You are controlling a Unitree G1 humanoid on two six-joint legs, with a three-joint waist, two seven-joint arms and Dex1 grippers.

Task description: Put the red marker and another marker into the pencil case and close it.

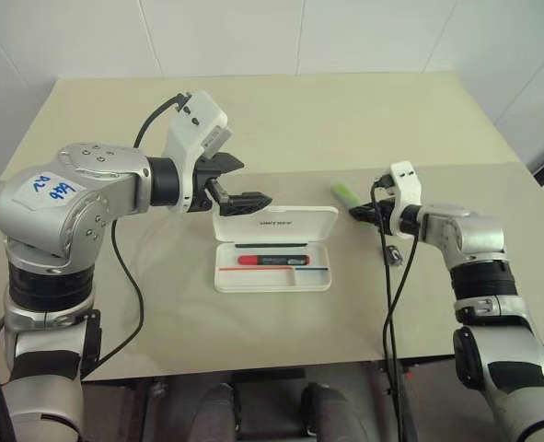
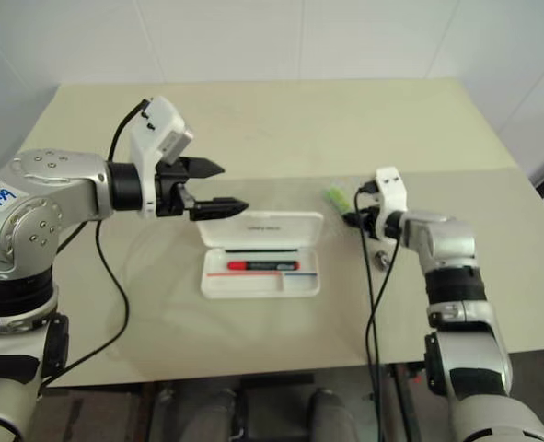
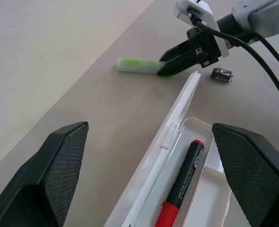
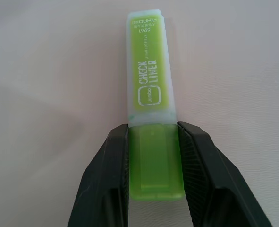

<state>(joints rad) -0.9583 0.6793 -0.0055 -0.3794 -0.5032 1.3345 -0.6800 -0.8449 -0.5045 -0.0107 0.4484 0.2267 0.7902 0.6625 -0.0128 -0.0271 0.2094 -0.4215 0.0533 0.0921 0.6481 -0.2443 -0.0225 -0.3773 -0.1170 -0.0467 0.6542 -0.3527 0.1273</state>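
While the right gripper (image 4: 153, 163) has its two black fingers pressed against both sides of the highlighter (image 4: 151, 94), clenched on its darker green end, the paler end projects beyond the fingertips. In the head views, this grip sits right of centre on the table (image 1: 281, 120), with the highlighter lying low on the surface, just beyond the case's far right corner. A small dark cylinder (image 3: 221, 74) lies on the table near that gripper, apart from the case.

The left gripper (image 1: 237, 184) has its jaws spread wide and grasps nothing; it hovers left of centre, above the far left corner of the case.

The case (image 1: 273, 247) lies open at mid-frame, lid (image 1: 273, 222) tipped back toward the far side, tray toward the near side. The red marker (image 1: 272, 260) lies lengthwise inside the tray, black end to the right in the head views.
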